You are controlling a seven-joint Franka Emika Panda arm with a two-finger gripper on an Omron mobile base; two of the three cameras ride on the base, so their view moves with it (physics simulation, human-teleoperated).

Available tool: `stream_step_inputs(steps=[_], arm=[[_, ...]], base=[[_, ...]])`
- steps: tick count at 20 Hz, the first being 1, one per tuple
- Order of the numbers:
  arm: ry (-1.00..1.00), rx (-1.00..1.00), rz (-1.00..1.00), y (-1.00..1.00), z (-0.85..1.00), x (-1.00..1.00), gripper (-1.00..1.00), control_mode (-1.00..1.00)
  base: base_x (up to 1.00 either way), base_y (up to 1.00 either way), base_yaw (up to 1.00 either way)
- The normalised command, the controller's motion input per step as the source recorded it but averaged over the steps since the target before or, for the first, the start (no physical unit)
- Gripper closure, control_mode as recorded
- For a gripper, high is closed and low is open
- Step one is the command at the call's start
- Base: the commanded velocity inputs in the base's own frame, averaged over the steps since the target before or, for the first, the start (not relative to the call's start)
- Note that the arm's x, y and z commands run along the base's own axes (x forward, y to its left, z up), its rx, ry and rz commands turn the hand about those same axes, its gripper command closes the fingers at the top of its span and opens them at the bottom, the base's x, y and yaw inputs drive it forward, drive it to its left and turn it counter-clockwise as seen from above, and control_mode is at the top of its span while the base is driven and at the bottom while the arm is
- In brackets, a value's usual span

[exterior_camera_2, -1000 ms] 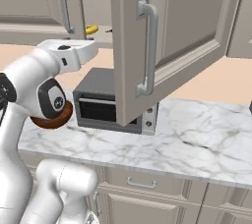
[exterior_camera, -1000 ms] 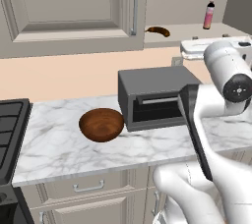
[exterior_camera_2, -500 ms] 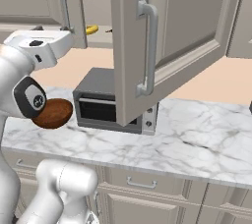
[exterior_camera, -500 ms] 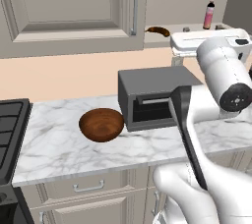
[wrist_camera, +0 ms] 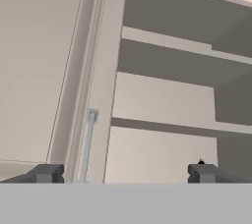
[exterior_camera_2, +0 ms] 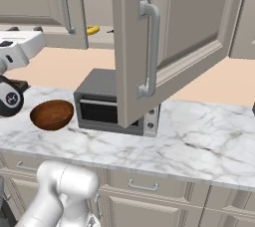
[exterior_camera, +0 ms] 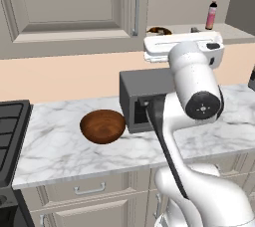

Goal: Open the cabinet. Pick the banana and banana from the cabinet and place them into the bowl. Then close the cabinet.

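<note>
Jaws stood wide apart with nothing between them; in the hand view the gripper (wrist_camera: 123,173) faced the open interior of the grey-beige wall cabinet (wrist_camera: 167,105), its 2 dark fingertips (wrist_camera: 47,173) framing bare shelves and the silver bar handle (wrist_camera: 87,144) of the closed left door.

The right door (exterior_camera_2: 164,42) of the cabinet was swung fully outward in the right base view, so the opening step was judged complete. The step in hand was judged to be the reach for the first fruit.

The small curved yellow banana (exterior_camera_2: 92,30) lay on the bottom shelf of the cabinet, near the closed left door. The small dark brown banana (exterior_camera: 158,31) lay on the same shelf just above the white hand in the left base view. Neither was touched or held. A pink bottle with a black cap (exterior_camera: 211,16) stood further right on that shelf, well apart from both.

The round, glossy dark reddish-brown wooden bowl (exterior_camera: 102,126) sat empty on the marble table (exterior_camera: 55,146), just beside the left end of the grey box oven (exterior_camera: 144,99).

The next move, in my judgement, called for lowering the camera's aim to the bottom shelf, advancing the hand over 1 banana, aligning the jaws across its short width, and closing. The open door and shelf edge left limited clearance, and a collision risk was noted.
</note>
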Motion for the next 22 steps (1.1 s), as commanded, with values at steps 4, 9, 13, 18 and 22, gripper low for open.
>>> stream_step_inputs(steps=[4,9,13,18,22], arm=[[0.00,0.00,-0.01,0.47,0.00,0.37,-1.00,-1.00],[0.00,0.00,-0.02,0.27,-0.01,0.73,-1.00,-1.00],[0.02,0.00,-0.03,0.27,-0.09,0.81,-1.00,-1.00],[0.04,0.00,-0.03,-0.04,-0.09,0.59,-1.00,-1.00],[0.06,0.02,0.00,-0.20,0.00,0.56,-1.00,-1.00]], base=[[0.00,0.00,0.00],[0.00,0.00,0.00],[0.00,0.00,0.00],[0.00,0.00,0.00],[0.00,0.00,0.00]])
